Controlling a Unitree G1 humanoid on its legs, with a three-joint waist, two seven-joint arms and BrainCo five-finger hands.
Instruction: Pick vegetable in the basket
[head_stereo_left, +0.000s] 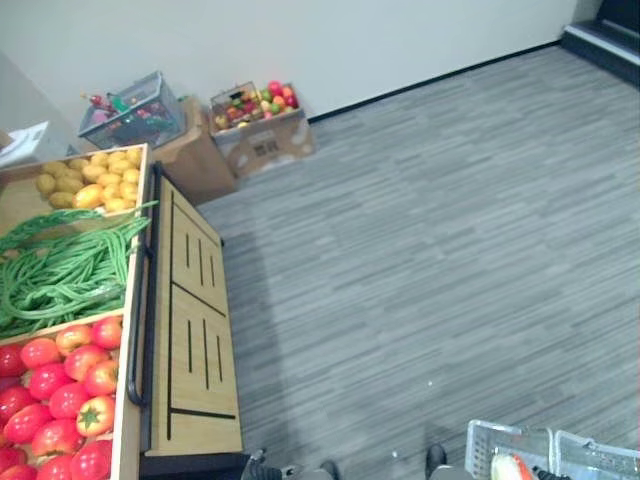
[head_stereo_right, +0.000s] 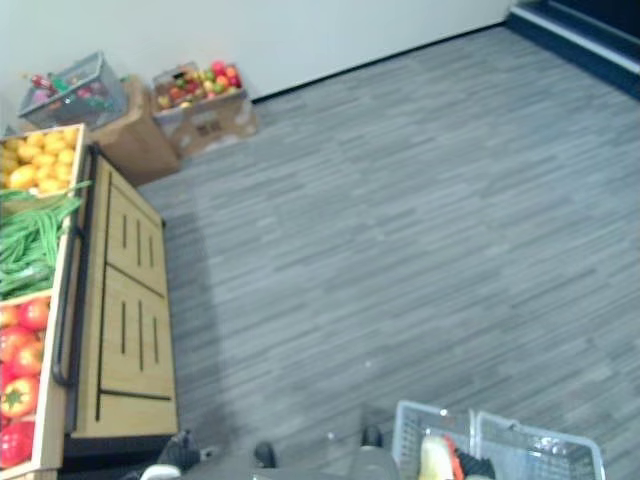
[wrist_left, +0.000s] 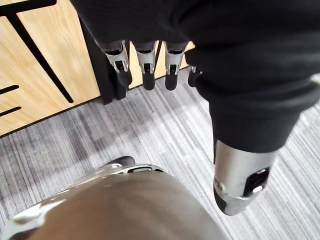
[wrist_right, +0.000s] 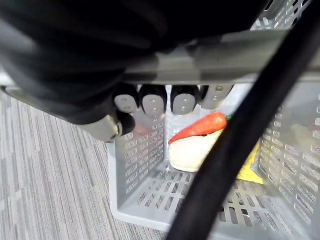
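— While you looked down past the stand, what did your right hand (wrist_right: 152, 102) have?

— You had its fingers curled round the grey handle (wrist_right: 215, 57) of the plastic basket (wrist_right: 132, 165), so it was grasping that. The basket showed at the lower right of the left eye view.

— And inside it?

— You had an orange carrot (wrist_right: 200, 126) lying on a pale rounded vegetable (wrist_right: 187, 152). Something yellow (wrist_right: 250, 170) lay beside them; I could not tell what.

— Your left hand (wrist_left: 148, 60)?

— Released, fingers straight, holding nothing, above the grey floor (head_stereo_left: 420, 250) just beside the wooden produce stand (head_stereo_left: 195, 330).

— What did you see on the stand?

— At the left of the frame, three compartments: yellow produce (head_stereo_left: 95, 180) uppermost, green beans (head_stereo_left: 60, 270) in the middle, red tomatoes (head_stereo_left: 50, 385) lowest. At the upper left, by the wall (head_stereo_left: 350, 40), you had a cardboard box of mixed fruit (head_stereo_left: 265, 140) and a wire basket (head_stereo_left: 130, 112) on another box.
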